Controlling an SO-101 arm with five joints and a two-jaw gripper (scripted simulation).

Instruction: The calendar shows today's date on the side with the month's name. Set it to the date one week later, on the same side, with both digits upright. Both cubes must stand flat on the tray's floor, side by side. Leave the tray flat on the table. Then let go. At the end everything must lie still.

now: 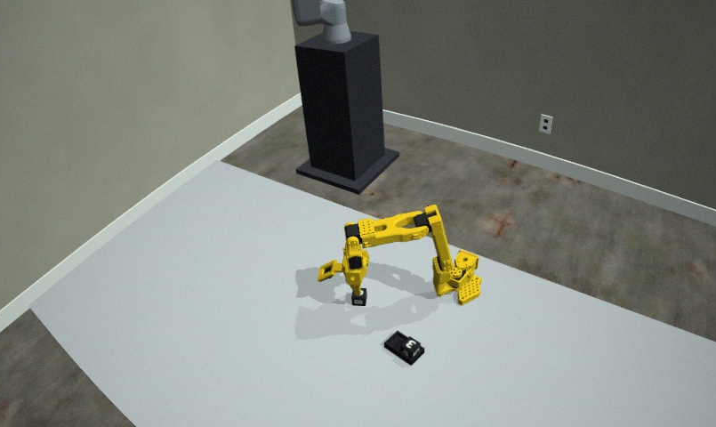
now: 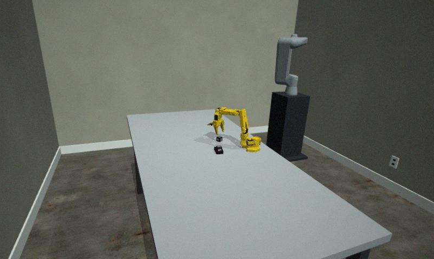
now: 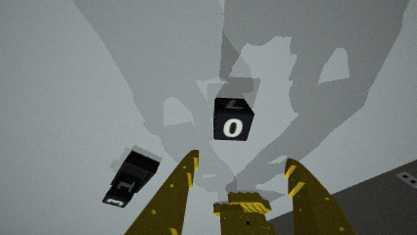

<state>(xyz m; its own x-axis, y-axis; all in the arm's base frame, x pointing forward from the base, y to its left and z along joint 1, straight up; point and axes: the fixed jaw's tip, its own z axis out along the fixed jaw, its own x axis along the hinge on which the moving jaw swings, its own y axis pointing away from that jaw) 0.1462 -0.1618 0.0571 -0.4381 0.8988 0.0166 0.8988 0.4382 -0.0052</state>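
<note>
A loose black cube (image 1: 358,297) stands on the table apart from the tray; in the wrist view (image 3: 233,119) its near face shows a white 0. It also shows in the exterior view (image 2: 219,138). The black tray (image 1: 398,347) lies flat on the table nearer the front, with one cube (image 1: 412,346) in its right half showing a 3 and the other half empty. The tray appears at the lower left of the wrist view (image 3: 131,176). My gripper (image 3: 242,158) points down just above the loose cube (image 2: 218,131). It is partly open, with nothing between its fingers.
The yellow arm's base (image 1: 456,277) stands to the right of the loose cube. A black pedestal (image 1: 342,100) carrying a grey arm stands on the floor beyond the table's far edge.
</note>
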